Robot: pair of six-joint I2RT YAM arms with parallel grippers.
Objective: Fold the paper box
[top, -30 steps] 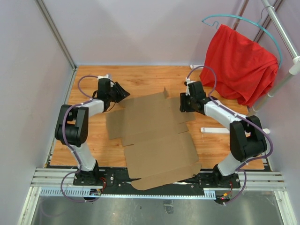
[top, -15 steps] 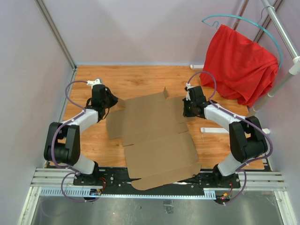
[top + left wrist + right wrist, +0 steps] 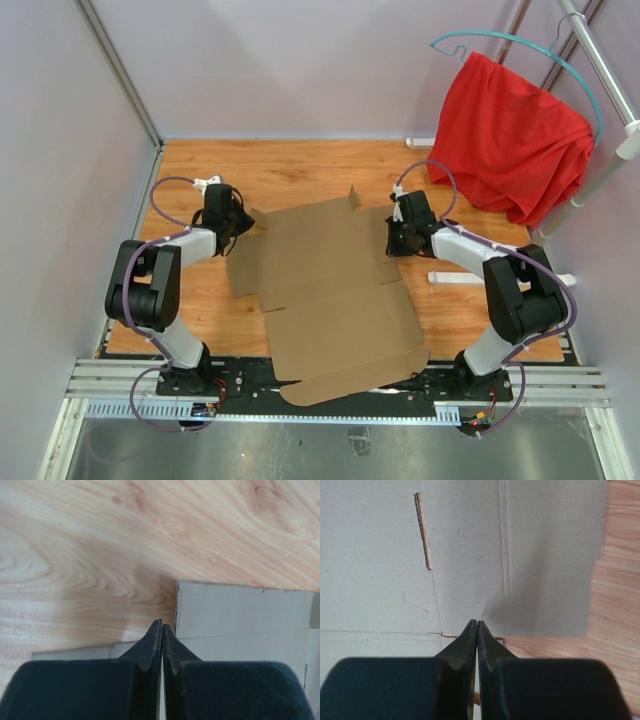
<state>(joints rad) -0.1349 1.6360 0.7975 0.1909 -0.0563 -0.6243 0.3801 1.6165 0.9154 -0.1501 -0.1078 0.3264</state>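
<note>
Paper box [image 3: 335, 290] lying flat and unfolded on the wooden table [image 3: 300, 165], with a closed gripper at each of its far side edges.

The plain brown cardboard sheet reaches from the middle of the table to the near edge, where its front flap overhangs the metal rail [image 3: 120, 380]. Most flaps lie level with the panels, but small tabs at the far edge stand up. The left gripper [image 3: 238, 222] sits at the far left corner, fingers pressed together with nothing seen between them. In the left wrist view its tips are at a notch in the cardboard edge. The right gripper [image 3: 396, 240] is at the far right flap, fingers likewise pressed together, tips at a small cut-out beside a crease. A red cloth [image 3: 510, 140] hangs on a teal hanger [image 3: 500, 38] at the far right, well apart from the sheet. A white strip [image 3: 455, 277] lies on the table under the right arm.
</note>
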